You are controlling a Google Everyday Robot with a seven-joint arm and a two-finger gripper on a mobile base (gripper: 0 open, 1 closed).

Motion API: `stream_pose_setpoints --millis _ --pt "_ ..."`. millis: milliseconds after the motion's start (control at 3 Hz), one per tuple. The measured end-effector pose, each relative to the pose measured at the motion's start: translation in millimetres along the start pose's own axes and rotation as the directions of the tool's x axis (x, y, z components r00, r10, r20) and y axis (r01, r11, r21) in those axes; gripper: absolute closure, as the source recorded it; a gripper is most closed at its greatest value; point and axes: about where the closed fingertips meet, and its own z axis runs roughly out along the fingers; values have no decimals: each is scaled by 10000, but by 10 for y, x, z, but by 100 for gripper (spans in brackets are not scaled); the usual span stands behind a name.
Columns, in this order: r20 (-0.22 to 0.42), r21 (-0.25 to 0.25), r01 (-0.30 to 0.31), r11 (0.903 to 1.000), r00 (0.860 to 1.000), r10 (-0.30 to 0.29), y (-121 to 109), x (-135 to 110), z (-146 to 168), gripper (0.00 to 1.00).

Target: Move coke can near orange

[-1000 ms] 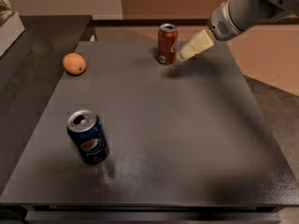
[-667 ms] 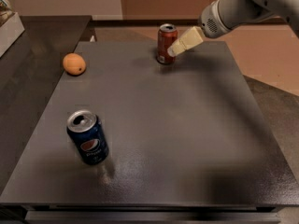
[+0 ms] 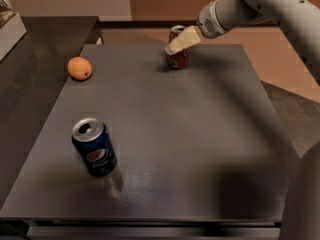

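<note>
**benchbot_fan:** Starting closest to the camera: a dark blue Pepsi can (image 3: pixel 95 148) stands upright at the lower left of the dark grey table (image 3: pixel 200 149). It's not part of the job, just there. Further back, at upper left, the orange (image 3: pixel 79 68) sits near the table's left edge, all on its own.

**rk_tinker:** And the coke can?

**benchbot_fan:** The coke can (image 3: pixel 178 60) is at top middle, upright near the far edge. It's well apart from the orange, with bare tabletop between them. The gripper (image 3: pixel 172 48) is right at it, on the end of the white arm (image 3: pixel 260 4) that enters from the upper right. Its cream tip overlaps the upper part of the can.

**rk_tinker:** So has it got hold?

**benchbot_fan:** Honestly, can't tell. The tip sits in front of the can, so I can't call it open or clamped from this angle. My guess is this is the grasp step, with the carry not yet begun.

**rk_tinker:** What's next, then?

**benchbot_fan:** My read: get a firm hold around the can's body, then take it left across the frame and set it down upright just beside the orange. Stop short of the fruit, though. It's round, and a nudge would probably roll it. The Pepsi can is way down front, so it shouldn't be in the path.
</note>
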Motion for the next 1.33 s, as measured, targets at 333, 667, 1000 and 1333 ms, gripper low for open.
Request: stream_pose_setpoints --millis 333,667,1000,1333 --pt "13 -105 -10 9999 10000 11 -19 5 193 0" --pt "-51 -110 -11 9999 10000 11 -30 15 306 18" --pt "-87 -161 -48 9999 10000 47 -39 27 358 42" --pt "2 -316 -87 9995 10000 87 -28 18 363 64"
